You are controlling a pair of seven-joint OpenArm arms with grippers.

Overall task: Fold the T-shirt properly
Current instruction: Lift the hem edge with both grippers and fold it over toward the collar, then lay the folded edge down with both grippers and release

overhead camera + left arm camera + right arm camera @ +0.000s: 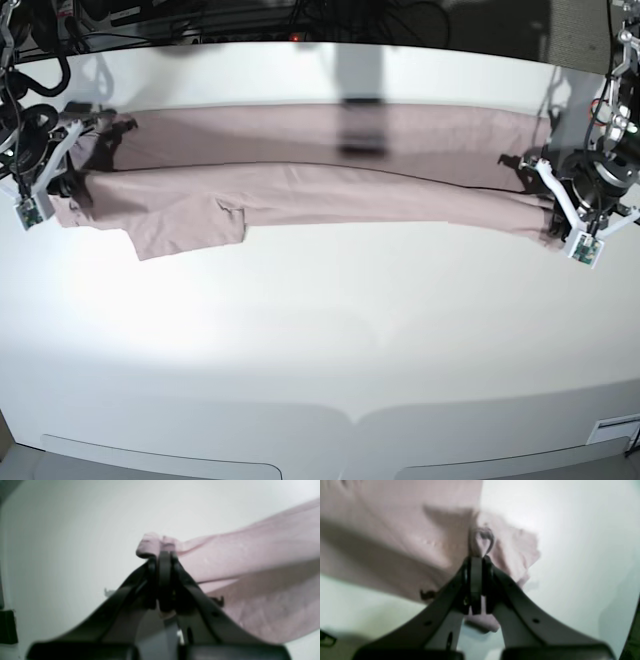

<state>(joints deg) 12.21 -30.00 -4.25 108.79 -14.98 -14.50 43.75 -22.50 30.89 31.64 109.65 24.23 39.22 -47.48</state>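
The dusty pink T-shirt [330, 180] is stretched into a long band across the far half of the white table [320, 340], with one sleeve [185, 225] sticking out toward the front at the left. My left gripper [163, 553] is shut on a bunched corner of the T-shirt [250, 552]; in the base view this gripper [552, 208] is at the band's right end. My right gripper [477, 557] is shut on a pinched fold of the T-shirt [395, 535], and in the base view it [72, 185] holds the band's left end.
Cables and dark equipment [250, 20] line the table's back edge. A dark shadow [360, 130] falls across the middle of the shirt. The table's rounded front edge [350, 415] runs along the bottom, with a small label [612, 428] at its right corner.
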